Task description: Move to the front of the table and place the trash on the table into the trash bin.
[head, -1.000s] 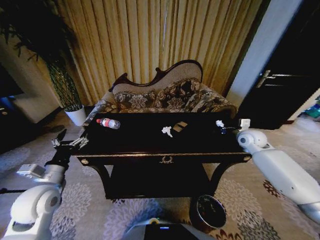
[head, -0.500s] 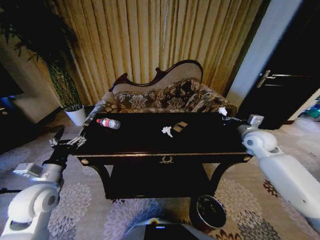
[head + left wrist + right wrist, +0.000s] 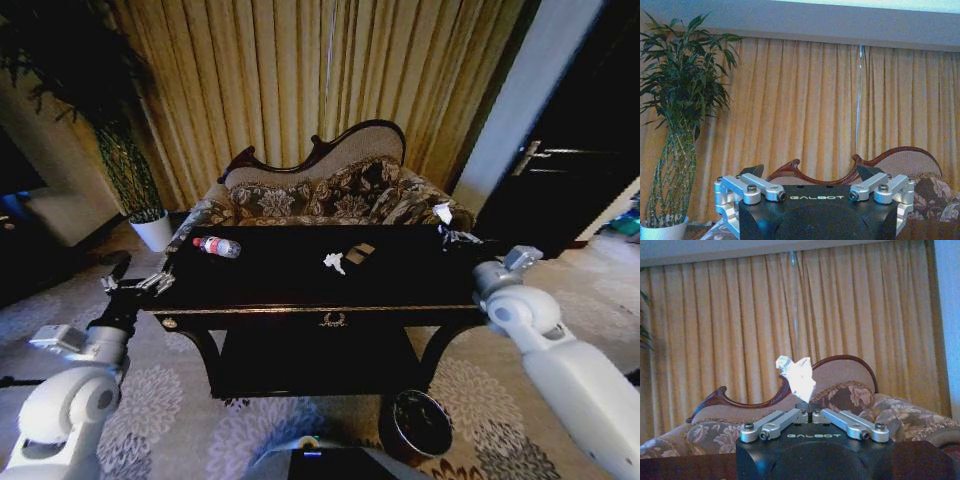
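Golden curtains (image 3: 300, 80) hang behind a floral sofa (image 3: 330, 195), and in front of the sofa stands the dark counter (image 3: 300, 275) with its gold trim and a gold ornament on the near edge. On the counter's far left lies a clear bottle (image 3: 217, 246) with a red cap and a red-and-white label, and near the middle a small white scrap (image 3: 334, 262) sits just beside a brownish piece (image 3: 359, 253). The right hand (image 3: 447, 232) is raised over the counter's far right corner, its fingers pinched closed on a crumpled white paper (image 3: 796, 376) that sticks up above them; in the right wrist view this paper stands out against the sofa back. The left hand (image 3: 133, 284) hovers just off the counter's left end, well above the top, fingers spread open and holding nothing, as the left wrist view also shows (image 3: 817, 187). On the patterned carpet (image 3: 180, 410), near the robot and right of centre, the round dark trash bin (image 3: 417, 424) stands below the counter's near edge. A tall potted plant (image 3: 120, 150) stands at far left.
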### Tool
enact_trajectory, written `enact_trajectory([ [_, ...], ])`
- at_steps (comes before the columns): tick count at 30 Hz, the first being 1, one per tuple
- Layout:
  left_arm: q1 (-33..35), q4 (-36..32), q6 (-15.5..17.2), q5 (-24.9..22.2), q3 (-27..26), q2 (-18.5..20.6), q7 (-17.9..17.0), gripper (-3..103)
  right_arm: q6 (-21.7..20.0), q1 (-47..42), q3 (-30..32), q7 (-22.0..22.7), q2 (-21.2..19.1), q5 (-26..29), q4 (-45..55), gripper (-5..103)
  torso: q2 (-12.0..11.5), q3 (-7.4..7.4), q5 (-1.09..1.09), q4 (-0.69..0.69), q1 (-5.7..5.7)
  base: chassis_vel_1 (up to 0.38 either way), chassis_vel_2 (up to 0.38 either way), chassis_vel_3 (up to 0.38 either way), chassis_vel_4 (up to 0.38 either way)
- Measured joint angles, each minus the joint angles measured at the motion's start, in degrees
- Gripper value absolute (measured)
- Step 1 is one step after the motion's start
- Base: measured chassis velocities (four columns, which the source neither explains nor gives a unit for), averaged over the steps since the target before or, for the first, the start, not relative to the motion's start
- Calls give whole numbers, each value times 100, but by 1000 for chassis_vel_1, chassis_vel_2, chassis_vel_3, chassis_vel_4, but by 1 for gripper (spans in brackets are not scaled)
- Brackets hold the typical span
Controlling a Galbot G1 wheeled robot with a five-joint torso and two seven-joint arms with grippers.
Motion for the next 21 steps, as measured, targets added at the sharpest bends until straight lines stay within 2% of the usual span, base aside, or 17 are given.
enact_trajectory([
  [5, -32, -8, 4, -2, 23, 2, -3, 100, -116, -202, 165, -18, 38, -197, 130, 0, 0, 0, 0, 0, 0, 0, 0, 0, 0],
  [21, -31, -62, 11, 6, 71, 23, -13, 100, -147, -462, 361, -20, 93, -265, 289, 0, 0, 0, 1, -1, 0, 0, 0, 0, 0],
])
